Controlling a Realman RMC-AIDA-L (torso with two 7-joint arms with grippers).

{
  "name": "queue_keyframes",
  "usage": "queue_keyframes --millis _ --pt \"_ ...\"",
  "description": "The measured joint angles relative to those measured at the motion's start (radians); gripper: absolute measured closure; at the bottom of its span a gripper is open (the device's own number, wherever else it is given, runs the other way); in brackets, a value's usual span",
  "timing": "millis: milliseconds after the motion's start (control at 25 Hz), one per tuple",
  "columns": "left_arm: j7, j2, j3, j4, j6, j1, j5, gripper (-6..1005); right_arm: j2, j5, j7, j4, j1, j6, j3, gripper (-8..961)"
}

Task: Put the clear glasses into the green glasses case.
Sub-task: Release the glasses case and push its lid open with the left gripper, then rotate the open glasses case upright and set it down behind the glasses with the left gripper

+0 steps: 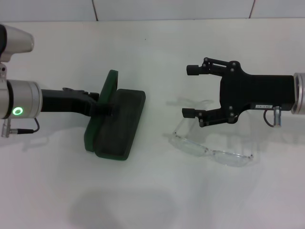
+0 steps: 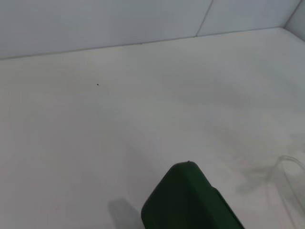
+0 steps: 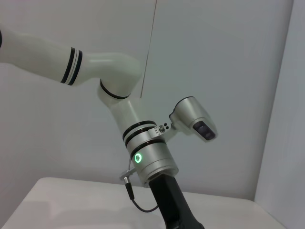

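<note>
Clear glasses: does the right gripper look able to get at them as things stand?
Probably yes. The right gripper is open and above the clear glasses, with nothing between them; the green case lies apart.

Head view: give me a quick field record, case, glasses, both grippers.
case: green glasses case open, lid raised on its left side, dark inside empty
glasses: clear glasses on the white table, right of the case, apart from it
left gripper: at the lid; one finger reaching over it to its inner side
right gripper: open, above the glasses' far side, holding nothing
task state: glasses not yet in the case
</note>
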Motion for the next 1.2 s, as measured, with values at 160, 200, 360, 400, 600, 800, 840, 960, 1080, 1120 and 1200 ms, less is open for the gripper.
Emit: queue_keyframes --millis 160,200,360,400,600,800,840,960,1080,1120,1200 --pt "0.008 0.003 -0.003 0.0 -0.009 0.0 0.0 162 0.0 0.0 0.0 0.0 0.0 0.0 0.0 74" --pt "0.012 0.004 -0.004 0.0 -0.01 -0.001 0.0 164 0.0 0.0 0.0 0.0 0.0 0.0 0.0 75" --pt "0.077 0.006 -0.007 -0.002 -0.026 0.001 0.0 233 0.002 0.0 -0.002 0.0 0.0 0.0 0.0 76" --pt "0.091 0.005 -0.008 -0.002 -0.033 0.002 0.0 297 0.002 0.0 -0.002 0.0 0.0 0.0 0.0 76" --pt "0.146 0.008 -0.009 -0.004 -0.059 -0.001 0.0 550 0.003 0.0 -0.003 0.0 0.0 0.0 0.0 78" --pt "0.196 0.009 -0.009 0.0 -0.075 -0.011 -0.001 736 0.004 0.0 -0.004 0.0 -0.009 -0.001 0.005 79" --pt "0.21 0.009 -0.009 0.0 -0.076 -0.016 -0.001 770 0.003 0.0 -0.005 -0.001 -0.013 -0.004 0.008 80" --pt "0.274 0.011 -0.009 0.002 -0.081 -0.033 -0.002 801 0.004 0.0 -0.006 -0.004 -0.019 -0.008 0.01 81" --pt "0.386 0.011 -0.009 -0.003 -0.088 -0.055 -0.01 795 0.003 -0.013 -0.006 -0.005 -0.023 -0.008 0.011 82" --pt "0.424 0.01 -0.009 -0.007 -0.089 -0.064 -0.012 793 0.002 -0.026 -0.005 -0.006 -0.023 -0.009 0.011 82" --pt "0.5 0.007 -0.006 -0.017 -0.088 -0.083 -0.012 789 0.003 -0.063 0.0 -0.011 -0.023 -0.021 0.011 83"
